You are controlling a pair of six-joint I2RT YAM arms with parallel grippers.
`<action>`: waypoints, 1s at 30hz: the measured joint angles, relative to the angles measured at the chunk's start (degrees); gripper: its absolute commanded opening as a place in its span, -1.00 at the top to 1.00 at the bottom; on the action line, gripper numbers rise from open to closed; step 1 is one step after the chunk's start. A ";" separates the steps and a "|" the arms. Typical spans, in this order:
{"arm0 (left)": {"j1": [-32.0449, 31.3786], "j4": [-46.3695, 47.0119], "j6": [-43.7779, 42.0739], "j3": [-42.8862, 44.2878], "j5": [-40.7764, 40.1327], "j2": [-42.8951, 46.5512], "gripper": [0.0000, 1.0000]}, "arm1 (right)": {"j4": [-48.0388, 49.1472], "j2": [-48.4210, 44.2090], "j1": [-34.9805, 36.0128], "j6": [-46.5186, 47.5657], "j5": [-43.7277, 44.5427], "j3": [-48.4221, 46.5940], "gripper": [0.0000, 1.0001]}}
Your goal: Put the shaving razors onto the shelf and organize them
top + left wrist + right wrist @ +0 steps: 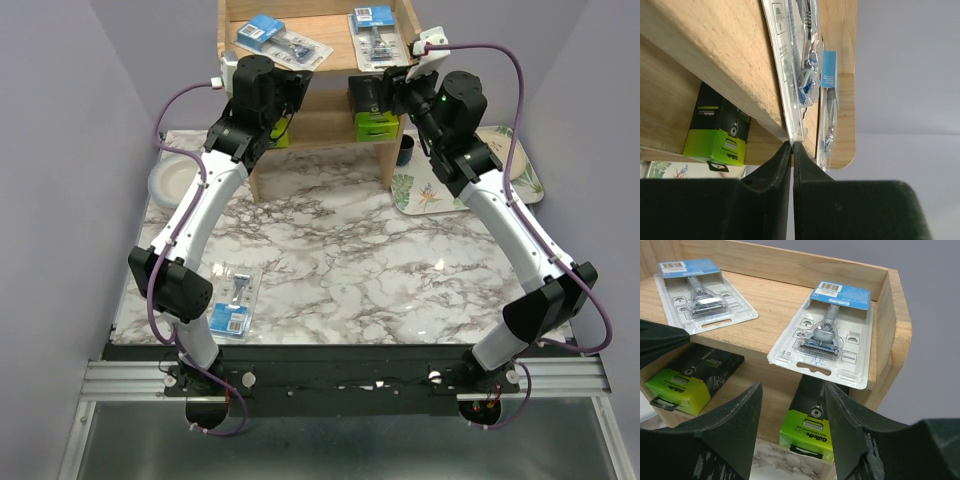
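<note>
The left pincer, fingers pressed together, touches the corner of a blister pack on the shelf top tier. The right pincer gapes empty before the black boxes below. A loose pack lies near-left on the desk.

Four razor packs shelved, one left out.
Two clear, blue-carded blister packs lie flat on the wooden shelf top tier; two black boxes (lime-green ends outward) sit below; a third blister pack lies on the table.
</note>
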State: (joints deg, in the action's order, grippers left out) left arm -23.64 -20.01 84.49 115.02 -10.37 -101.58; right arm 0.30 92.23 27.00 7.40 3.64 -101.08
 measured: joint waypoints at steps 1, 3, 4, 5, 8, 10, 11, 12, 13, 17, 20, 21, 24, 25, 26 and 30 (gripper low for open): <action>0.04 0.39 -0.28 -0.11 0.07 0.04 0.87 | 0.00 0.00 -0.02 0.07 0.00 0.02 -0.23; 0.17 1.03 -0.83 -0.46 0.42 0.17 0.91 | 0.02 0.00 -0.02 0.13 0.02 0.02 -0.23; 0.28 1.53 -1.14 -0.83 0.76 0.35 0.92 | 0.02 0.00 -0.02 0.15 0.00 0.02 -0.23; 0.57 2.49 -2.21 -1.62 1.53 0.72 0.94 | 0.04 0.00 -0.02 0.15 0.02 0.02 -0.23; 1.51 4.79 -4.81 -3.85 4.02 1.79 1.00 | 0.04 0.02 -0.02 0.15 0.02 0.02 -0.23; 2.80 7.37 -7.63 -6.49 7.72 3.15 1.00 | 0.04 0.02 -0.02 0.15 0.02 0.02 -0.23; 3.39 8.35 -8.81 -7.50 9.14 3.69 1.00 | 0.04 0.02 -0.02 0.15 0.02 0.02 -0.23; 3.82 9.22 -9.94 -8.31 10.58 4.09 1.00 | 0.04 0.02 -0.02 0.15 0.02 0.02 -0.23; 4.57 10.10 -11.28 -9.27 11.98 4.76 1.00 | 0.04 0.02 -0.04 0.15 0.02 0.02 -0.23; 6.80 13.46 -17.40 -12.26 19.93 6.82 1.00 | 0.11 0.02 -0.17 0.15 0.02 0.24 -0.23; 7.96 15.58 -21.35 -13.57 25.18 7.82 1.00 | 0.07 0.02 -0.39 0.15 0.02 0.44 -0.23; 8.04 16.35 -22.67 -13.92 27.47 8.11 1.00 | 0.07 0.02 -0.46 0.15 0.02 0.44 -0.23; 7.69 18.34 -25.31 -15.10 32.57 8.83 1.00 | 0.11 0.02 -0.50 0.13 0.02 0.44 -0.23; 7.50 19.06 -26.21 -15.43 34.45 9.01 1.00 | 0.09 0.02 -0.50 0.13 0.02 0.44 -0.23; 7.39 19.39 -26.56 -15.63 35.41 9.09 1.00 | 0.09 0.02 -0.50 0.13 0.02 0.44 -0.23; 7.08 21.38 -28.37 -16.79 40.92 9.14 1.00 | 0.11 0.02 -0.55 0.13 0.00 0.44 -0.23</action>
State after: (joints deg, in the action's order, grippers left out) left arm -16.56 1.37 56.12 98.24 30.55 -92.44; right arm 0.40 92.25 26.46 7.53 3.64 -100.64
